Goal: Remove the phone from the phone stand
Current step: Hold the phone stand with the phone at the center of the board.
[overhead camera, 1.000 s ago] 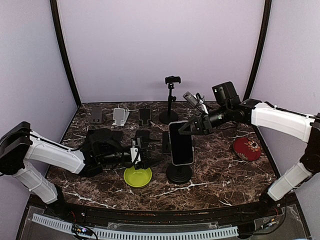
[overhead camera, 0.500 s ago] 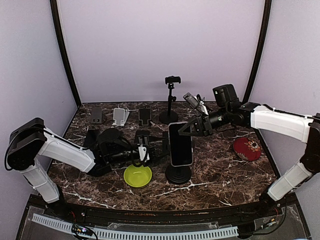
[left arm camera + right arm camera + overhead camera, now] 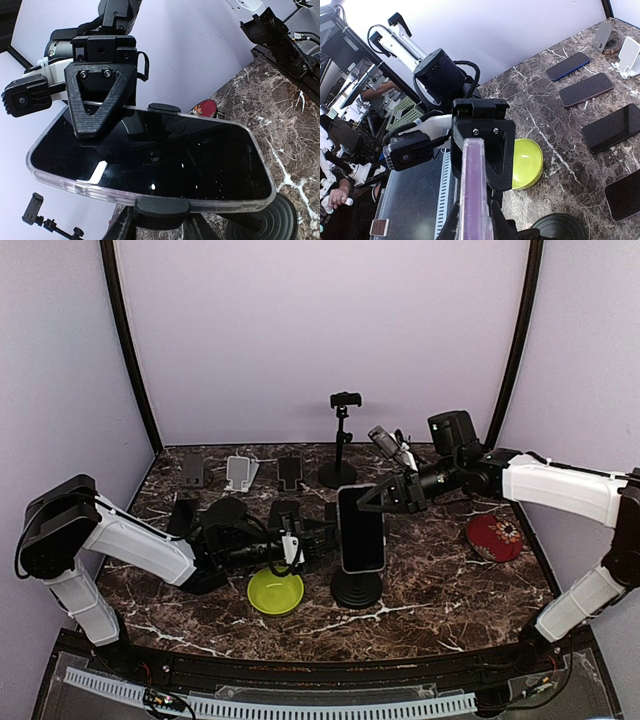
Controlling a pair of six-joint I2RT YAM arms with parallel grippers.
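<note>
As it reaches, left gripper (image 3: 318, 540): nearer phone (image 3: 361, 528) than before; opening unclear.
right gripper (image 3: 372, 500): clamped on phone top.
phone: upright in phone stand (image 3: 357, 590), screen dark.

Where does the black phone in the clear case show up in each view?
Top external: black phone in clear case, centre, upright.
Left wrist: it fills the lower middle, crosswise.
Right wrist: edge-on, bottom centre.
Shared landmark: the stand's round black base.
</note>
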